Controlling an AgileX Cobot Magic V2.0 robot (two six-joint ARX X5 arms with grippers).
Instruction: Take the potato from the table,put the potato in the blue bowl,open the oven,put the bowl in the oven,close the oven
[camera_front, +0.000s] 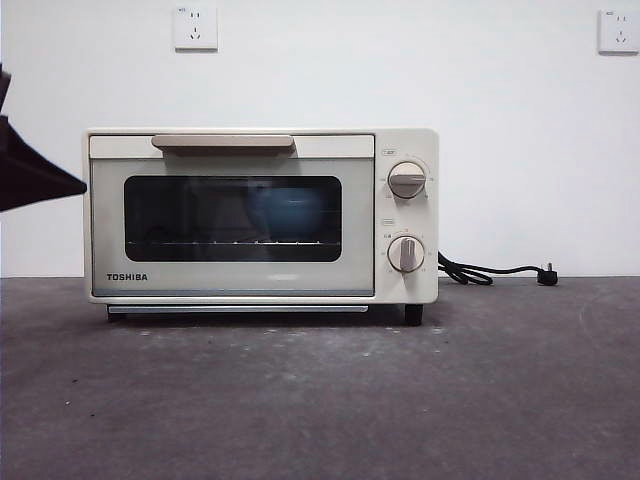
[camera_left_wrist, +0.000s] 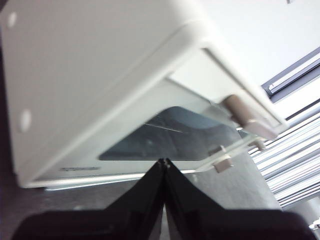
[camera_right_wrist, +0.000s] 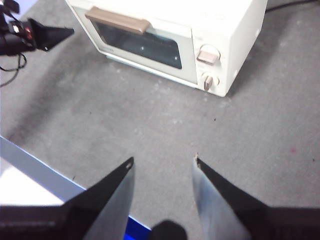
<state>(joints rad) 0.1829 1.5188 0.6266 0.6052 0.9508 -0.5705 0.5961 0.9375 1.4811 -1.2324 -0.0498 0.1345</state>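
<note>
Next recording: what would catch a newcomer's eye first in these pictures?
The cream-white boxy TOSHIBA toaster oven stands mid-table with its door closed, and the round blue bowl shows dimly through the dark glass window. The left pincer, jaws shut, hovers beside the oven's door end. The right pincer hangs open over the flat dark grey table, well clear of the oven.

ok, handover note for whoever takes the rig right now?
Left gripper: shut, empty, beside the cream-white boxy TOSHIBA toaster oven, near its door corner.
Right gripper: open, empty, waiting above the dark grey matte table.
Round blue bowl: dimly visible behind the dark glass, on the rack. Potato cannot be made out.
Done: bowl loaded, door closed.
Left: apparently nothing but retracting the left arm.
</note>
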